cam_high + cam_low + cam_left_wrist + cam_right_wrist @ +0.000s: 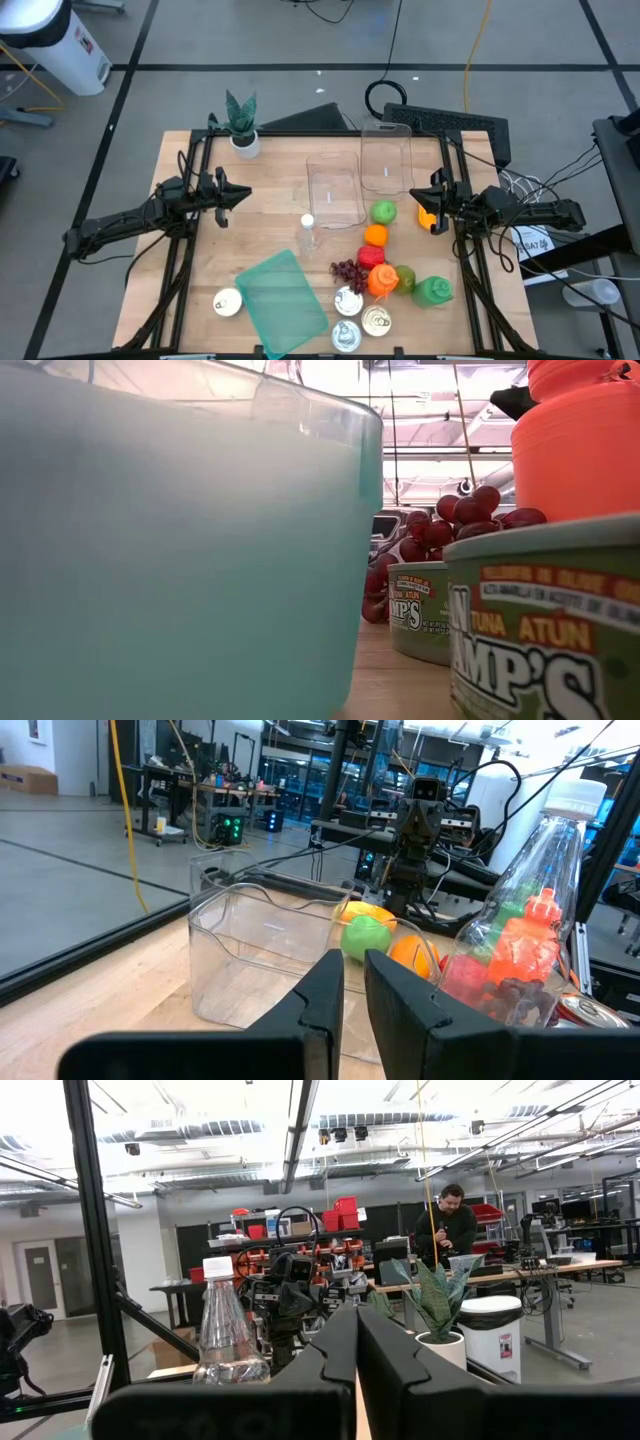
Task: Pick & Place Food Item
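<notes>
Left gripper (243,196) hovering slightly open and empty at the table's left edge, pointing inward; right gripper (418,197) hovering closed at the right edge, an orange piece (428,217) just beside its tip, hold on it impossible to tell. Between the two claws on the wooden table (190,270), two clear containers (335,192), a plastic bottle (308,235), and nearer the right claw a green apple (383,212), orange fruit (375,235), grapes (345,269) and tuna cans (377,320). Beyond the left claw, a potted plant (241,124); in the room behind, a person (450,1220) at a bench.
</notes>
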